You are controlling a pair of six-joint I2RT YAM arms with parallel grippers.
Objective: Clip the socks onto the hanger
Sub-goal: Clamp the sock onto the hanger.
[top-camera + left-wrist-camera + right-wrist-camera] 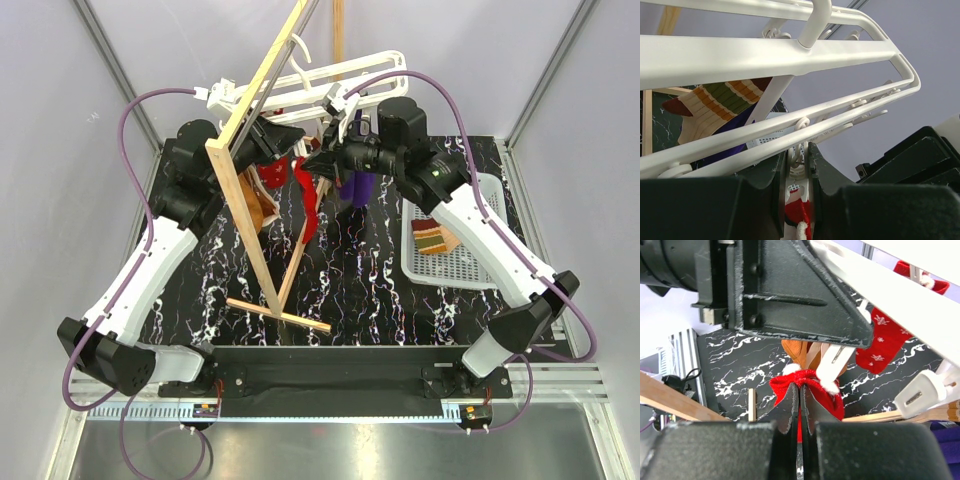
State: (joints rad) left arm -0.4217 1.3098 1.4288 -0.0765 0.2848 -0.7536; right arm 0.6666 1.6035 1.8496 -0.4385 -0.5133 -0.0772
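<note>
One red sock [781, 386] pinched in right end effector [799, 392].

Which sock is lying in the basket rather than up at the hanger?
The striped sock, banded tan, green and red, lying in the white perforated basket on the right. The red sock and purple sock hang up by the hanger.

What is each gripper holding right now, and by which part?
The right gripper is shut on the red sock, pinching its top edge. The left gripper squeezes a white peg under the hanger, seemingly near its upper end.
</note>
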